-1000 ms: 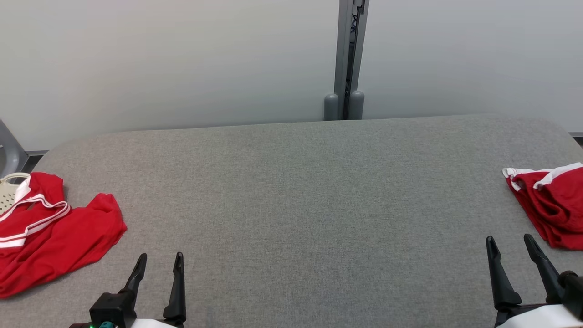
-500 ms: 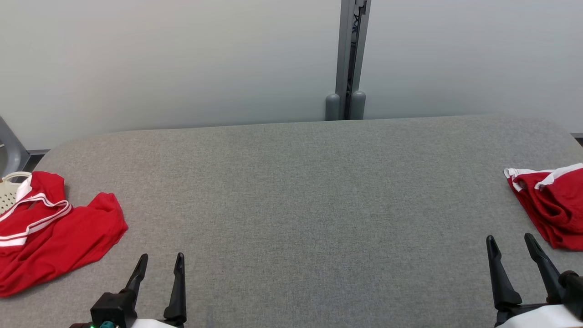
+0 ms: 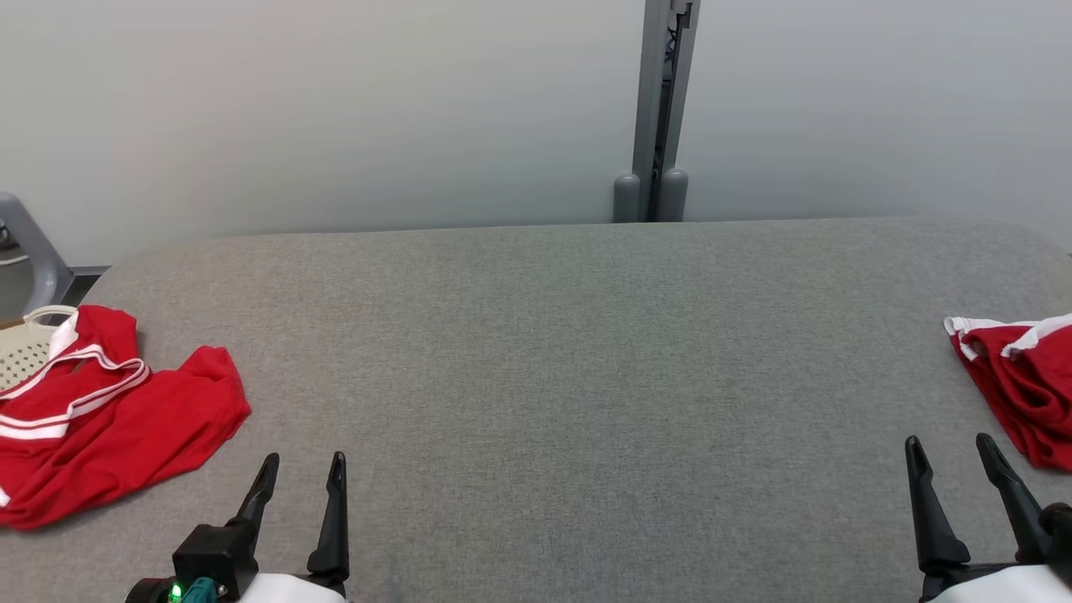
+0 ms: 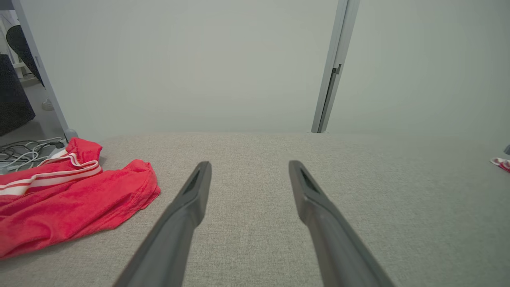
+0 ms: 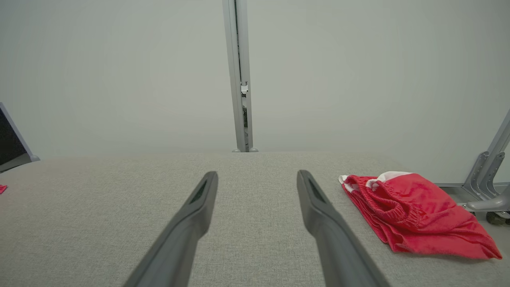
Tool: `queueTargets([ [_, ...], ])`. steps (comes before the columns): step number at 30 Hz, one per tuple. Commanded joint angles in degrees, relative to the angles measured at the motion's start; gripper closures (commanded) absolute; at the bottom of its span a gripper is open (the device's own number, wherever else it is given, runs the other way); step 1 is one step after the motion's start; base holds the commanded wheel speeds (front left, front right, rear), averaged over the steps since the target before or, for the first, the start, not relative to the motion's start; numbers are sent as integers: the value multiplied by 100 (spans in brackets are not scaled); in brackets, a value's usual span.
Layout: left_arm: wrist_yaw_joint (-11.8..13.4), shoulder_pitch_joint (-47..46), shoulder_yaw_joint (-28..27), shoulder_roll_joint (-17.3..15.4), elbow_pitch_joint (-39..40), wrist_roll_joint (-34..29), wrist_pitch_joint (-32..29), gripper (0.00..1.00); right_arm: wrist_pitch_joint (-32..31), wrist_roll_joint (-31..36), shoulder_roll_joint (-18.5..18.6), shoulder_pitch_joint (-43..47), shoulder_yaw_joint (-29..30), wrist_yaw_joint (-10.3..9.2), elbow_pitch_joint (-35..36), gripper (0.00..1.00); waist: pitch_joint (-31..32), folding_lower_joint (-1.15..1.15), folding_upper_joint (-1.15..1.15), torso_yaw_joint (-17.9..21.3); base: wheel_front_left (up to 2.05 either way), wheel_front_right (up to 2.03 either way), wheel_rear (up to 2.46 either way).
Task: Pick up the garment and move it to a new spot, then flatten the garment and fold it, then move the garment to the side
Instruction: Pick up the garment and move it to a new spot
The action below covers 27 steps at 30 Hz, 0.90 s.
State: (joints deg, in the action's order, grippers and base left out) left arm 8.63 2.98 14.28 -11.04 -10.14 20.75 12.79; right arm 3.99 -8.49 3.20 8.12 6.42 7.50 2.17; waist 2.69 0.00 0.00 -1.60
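My 2 pairs of jaws stand wide open and empty over the near table [image 3: 586,352] edge, ready to reach. The crumpled red jersey [image 3: 117,419] lies at the left edge and the red shorts [image 3: 1022,394] at the right, so I reckon the middle is kept for folding.

pale wall [image 3: 335,109], grey post [image 3: 662,100]

No readable text, labels, brands, numbers or signs in any view.
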Motion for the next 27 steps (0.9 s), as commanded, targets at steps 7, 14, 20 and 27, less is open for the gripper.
queueTargets([
  [7, -38, -296, 39, -37, -32, 6, 33, 0, 12, -12, -9, 57, 21, 1, 199, 0, -66, 0, 0, -721, 0, 0, 0],
  [14, -82, -475, 39, -62, -44, 27, 69, 0, 20, -38, -11, 8, -28, 1, 317, 0, -136, 0, 0, -1561, 0, 0, 0],
  [20, -80, -565, 9, -55, -91, 49, 114, 0, 4, -37, -15, -46, -142, 1, 377, 0, -158, 0, 0, -2150, 0, 0, 0],
  [27, -76, -504, -32, -61, -115, 104, 148, 0, -5, -45, -15, -82, -248, 1, 412, 0, -174, 0, 0, -2505, 0, 0, 0],
])
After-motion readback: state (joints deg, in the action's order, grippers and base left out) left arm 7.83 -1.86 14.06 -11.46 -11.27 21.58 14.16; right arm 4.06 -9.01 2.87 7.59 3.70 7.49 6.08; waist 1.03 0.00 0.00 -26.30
